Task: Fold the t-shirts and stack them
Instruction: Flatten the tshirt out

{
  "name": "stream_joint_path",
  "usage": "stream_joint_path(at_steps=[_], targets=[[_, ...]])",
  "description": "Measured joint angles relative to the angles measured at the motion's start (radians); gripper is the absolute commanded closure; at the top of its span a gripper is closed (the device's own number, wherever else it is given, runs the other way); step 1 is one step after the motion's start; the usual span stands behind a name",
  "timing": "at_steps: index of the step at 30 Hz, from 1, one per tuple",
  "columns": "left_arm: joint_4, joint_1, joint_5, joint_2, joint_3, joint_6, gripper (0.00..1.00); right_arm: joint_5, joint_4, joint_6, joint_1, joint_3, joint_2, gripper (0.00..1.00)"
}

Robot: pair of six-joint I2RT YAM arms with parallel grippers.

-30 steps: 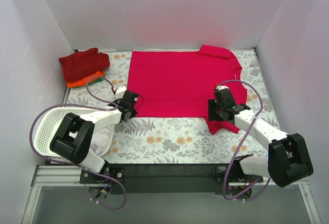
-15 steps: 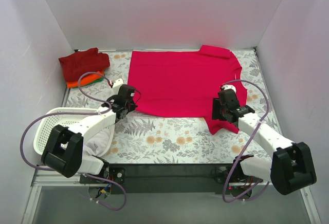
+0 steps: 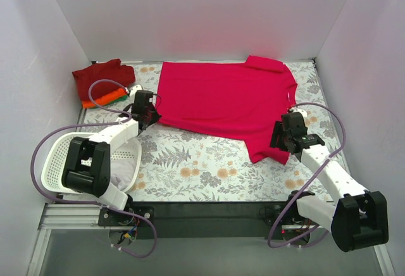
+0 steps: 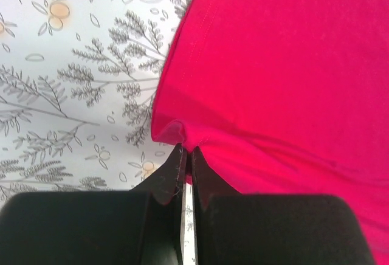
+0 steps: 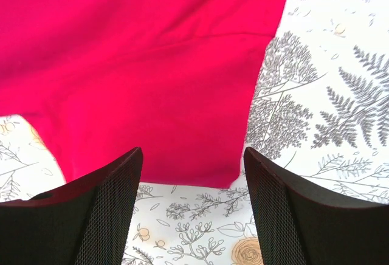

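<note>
The left claw (image 4: 187, 151) is closed, its two black tips pressed together on a small pinch of the bright pinkish-red t-shirt (image 4: 285, 64) at the cloth's lower left corner. The fabric puckers into a short ridge just above the tips, and a stitched hem line runs up the shirt's left edge. From above, this claw (image 3: 144, 107) sits left of centre in the frame, at the same corner of the shirt (image 3: 221, 102).

The right claw (image 5: 191, 152) is open, and its broad black fingers (image 5: 103, 216), faced with a fine mesh texture, stand wide apart over the end of a sleeve. I cannot tell whether they touch the cloth. From above, this claw (image 3: 283, 135) is at the right of the frame, just beside the sleeve that points toward the lower right.

The shirt lies spread across the upper middle of the table, matte and soft, with shallow creases. Its lower edge slants down from left to right.

In the upper left of the frame a folded dark red t-shirt (image 3: 101, 76) rests on an orange t-shirt (image 3: 100, 102). The table cover (image 3: 202, 165) is white, printed with grey ferns and orange flowers. A rounded white plastic lattice basket (image 3: 54, 162) at the lower left holds a white cloth (image 3: 125, 168)
</note>
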Motion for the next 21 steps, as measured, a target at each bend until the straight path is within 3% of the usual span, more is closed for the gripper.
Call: stream_joint_path(at_steps=[13, 21], targets=[[0.076, 0.085, 0.155, -0.021, -0.03, 0.031, 1.0, -0.058, -0.018, 0.052, -0.027, -0.04, 0.173, 0.38], [0.091, 0.089, 0.19, -0.044, -0.042, 0.031, 1.0, -0.045, 0.026, 0.048, -0.044, 0.005, 0.264, 0.58]])
